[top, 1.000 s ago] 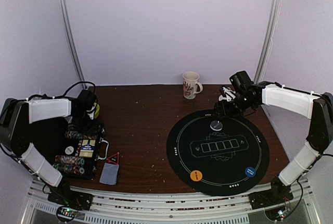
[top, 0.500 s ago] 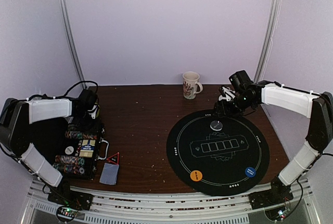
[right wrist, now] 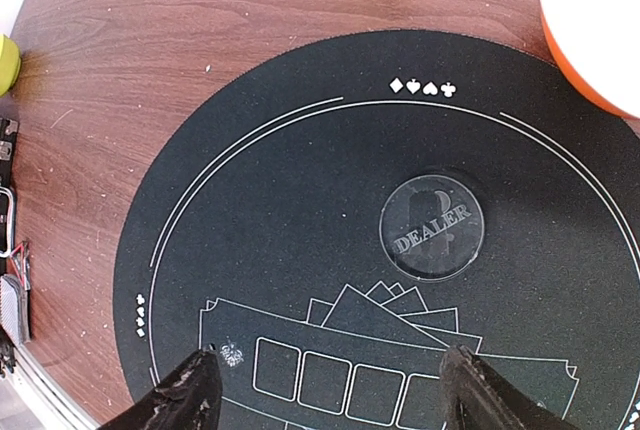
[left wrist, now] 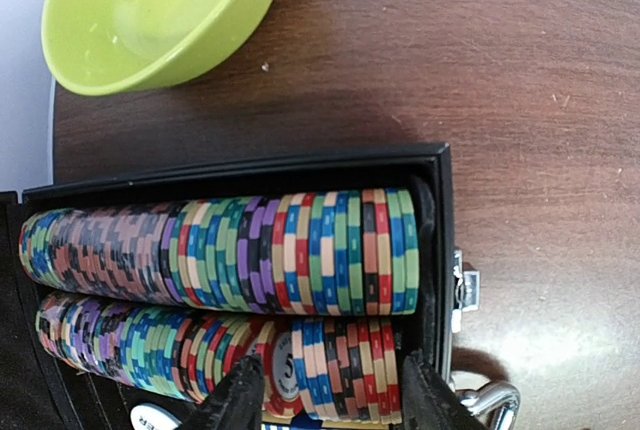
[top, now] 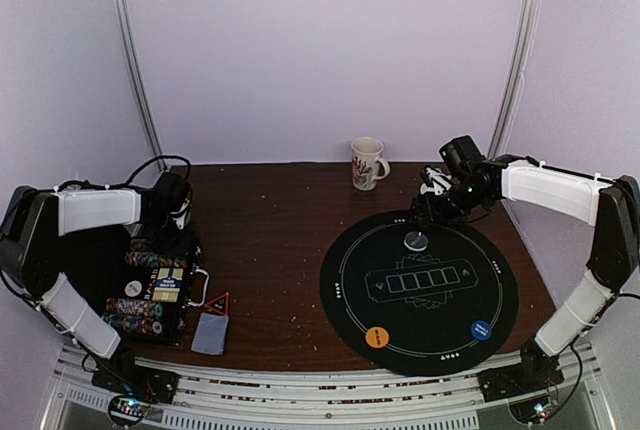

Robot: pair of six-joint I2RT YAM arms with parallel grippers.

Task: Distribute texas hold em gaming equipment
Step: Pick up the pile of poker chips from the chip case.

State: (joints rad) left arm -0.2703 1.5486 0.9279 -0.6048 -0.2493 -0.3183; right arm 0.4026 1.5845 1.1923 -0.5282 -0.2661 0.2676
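Chips (left wrist: 340,365) sit between the barely shifted left claw's (left wrist: 330,395) narrowed fingers (left wrist: 238,400), grip uncertain; right claw (right wrist: 330,370) stays wide, empty; chip handout pending.

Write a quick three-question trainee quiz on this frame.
1. True or false: the right hand is open over the mat, holding nothing.
2. The orange button lies at the mat's: A) near-left rim B) far rim C) centre.
3. What do the left hand's fingers straddle?
Key: 1 true; 2 A; 3 chips in the case.
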